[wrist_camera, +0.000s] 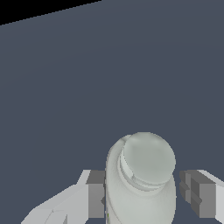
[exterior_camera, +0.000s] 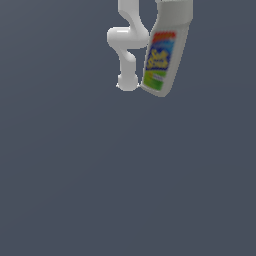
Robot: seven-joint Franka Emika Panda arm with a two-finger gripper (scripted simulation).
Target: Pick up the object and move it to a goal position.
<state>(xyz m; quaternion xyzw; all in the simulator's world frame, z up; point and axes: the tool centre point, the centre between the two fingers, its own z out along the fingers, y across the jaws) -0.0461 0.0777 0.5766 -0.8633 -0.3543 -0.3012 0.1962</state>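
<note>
The object is a pale grey-white bottle [exterior_camera: 162, 55] with a blue, red, yellow and green label. In the exterior view it hangs slightly tilted at the top edge, cap up and partly cut off, in front of the white arm [exterior_camera: 125, 42]. The gripper is out of that view. In the wrist view my gripper [wrist_camera: 142, 199] straddles the bottle [wrist_camera: 146, 175], whose round cap faces the camera. One grey finger pad [wrist_camera: 96, 197] presses on one side of it. The other pad [wrist_camera: 199, 197] sits at its opposite side with barely a sliver between.
A plain dark grey-blue floor [exterior_camera: 125, 190] fills both views. In the wrist view the floor [wrist_camera: 109, 78] ends at a black edge in one corner. The arm's base [exterior_camera: 127, 82] stands just to the exterior view's left of the bottle's lower end.
</note>
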